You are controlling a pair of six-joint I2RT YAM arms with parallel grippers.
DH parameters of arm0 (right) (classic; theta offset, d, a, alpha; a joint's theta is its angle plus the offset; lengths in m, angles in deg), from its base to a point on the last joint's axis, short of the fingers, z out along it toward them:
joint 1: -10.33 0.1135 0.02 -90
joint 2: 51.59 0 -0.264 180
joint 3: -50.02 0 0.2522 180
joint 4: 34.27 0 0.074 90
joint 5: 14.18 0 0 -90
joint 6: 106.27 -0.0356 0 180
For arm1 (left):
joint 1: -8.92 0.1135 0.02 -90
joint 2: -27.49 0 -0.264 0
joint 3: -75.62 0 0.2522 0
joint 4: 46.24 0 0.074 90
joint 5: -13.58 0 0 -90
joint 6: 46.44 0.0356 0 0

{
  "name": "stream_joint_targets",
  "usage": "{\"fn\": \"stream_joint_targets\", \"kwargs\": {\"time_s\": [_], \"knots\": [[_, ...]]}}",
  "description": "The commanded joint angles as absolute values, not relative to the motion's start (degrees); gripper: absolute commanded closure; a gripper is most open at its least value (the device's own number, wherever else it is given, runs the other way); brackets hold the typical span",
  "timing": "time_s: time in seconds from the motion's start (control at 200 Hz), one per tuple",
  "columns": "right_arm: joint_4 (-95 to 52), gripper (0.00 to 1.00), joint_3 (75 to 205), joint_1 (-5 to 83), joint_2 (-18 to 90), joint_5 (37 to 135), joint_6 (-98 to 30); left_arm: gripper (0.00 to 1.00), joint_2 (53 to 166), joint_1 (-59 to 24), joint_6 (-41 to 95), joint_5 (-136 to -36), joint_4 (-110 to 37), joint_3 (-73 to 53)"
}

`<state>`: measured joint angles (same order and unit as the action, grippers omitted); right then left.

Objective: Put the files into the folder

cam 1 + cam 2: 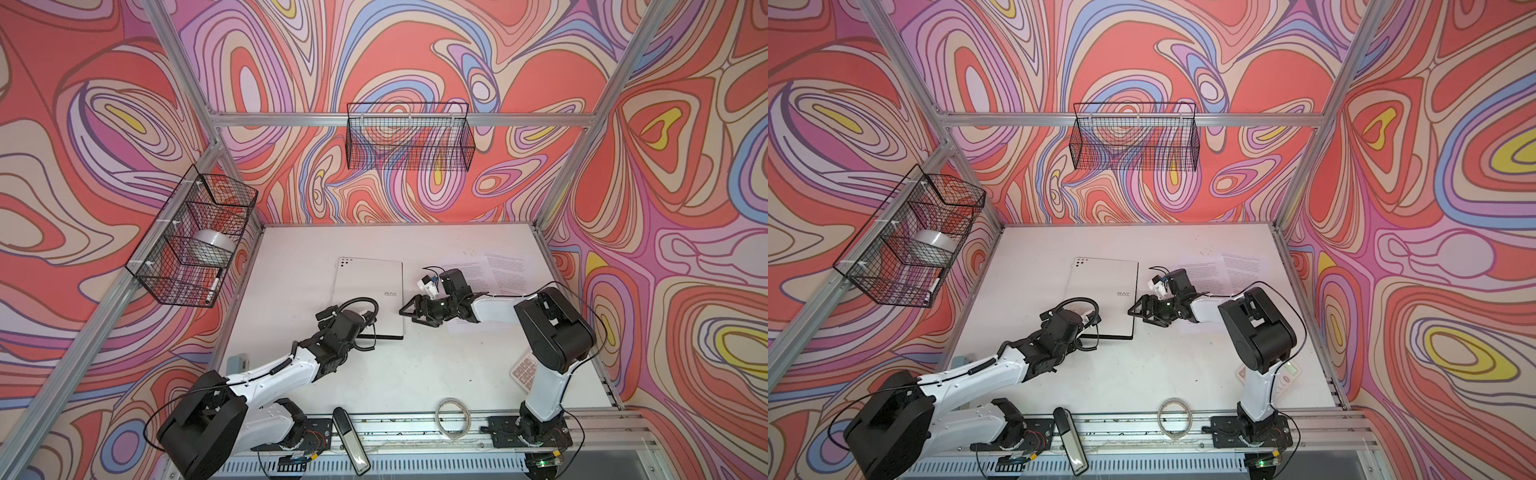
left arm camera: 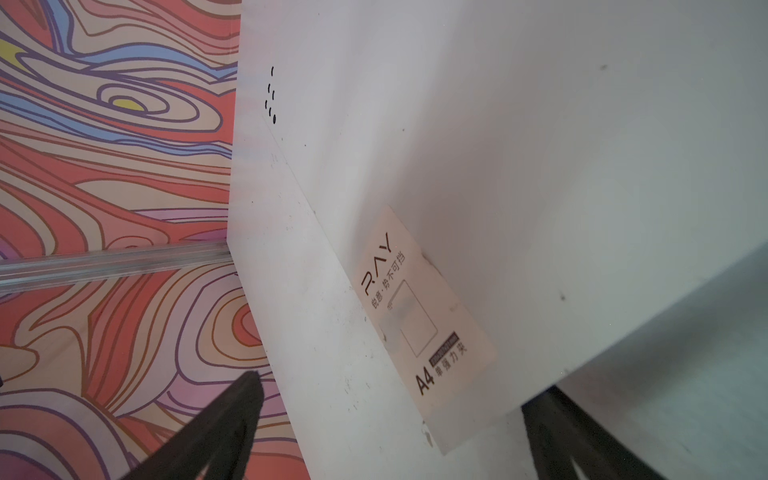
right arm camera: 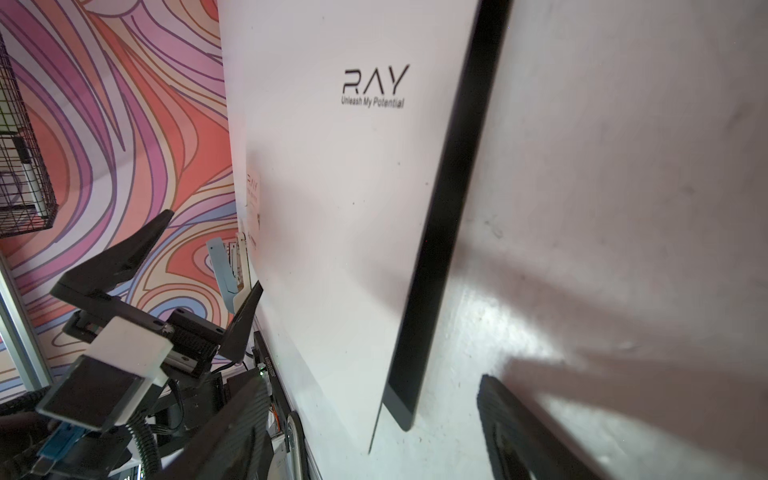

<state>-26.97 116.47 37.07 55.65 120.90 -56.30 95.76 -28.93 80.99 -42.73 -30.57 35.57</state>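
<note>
Left end effector [image 2: 401, 382] and right end effector [image 1: 409, 313] open, empty, at closed folder [image 1: 368, 291]; catch cover edge only, lift slowly.

The right arm [image 1: 552, 328] hides part of the files [image 1: 505, 270] and most of the calculator [image 1: 524, 372] at the bench's [image 1: 415, 374] right edge; print illegible

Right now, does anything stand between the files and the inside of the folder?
Yes. The folder lies closed on the table, so its own cover blocks the inside. The files lie beside it, partly under the right arm.
</note>
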Motion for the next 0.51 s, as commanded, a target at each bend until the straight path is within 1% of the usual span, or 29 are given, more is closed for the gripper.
{"fn": "stream_joint_targets", "kwargs": {"time_s": [0.0, 0.501], "knots": [[-31.2, 0.17, 117.7, 38.0, 57.3, 122.2, -58.2, 0.03, 94.9, -29.1, 79.6, -42.0, -30.2, 33.6], [-37.7, 0.18, 117.5, 39.2, 59.5, 124.4, -61.8, 0.03, 96.0, -29.1, 79.1, -42.2, -30.4, 33.1]]}}
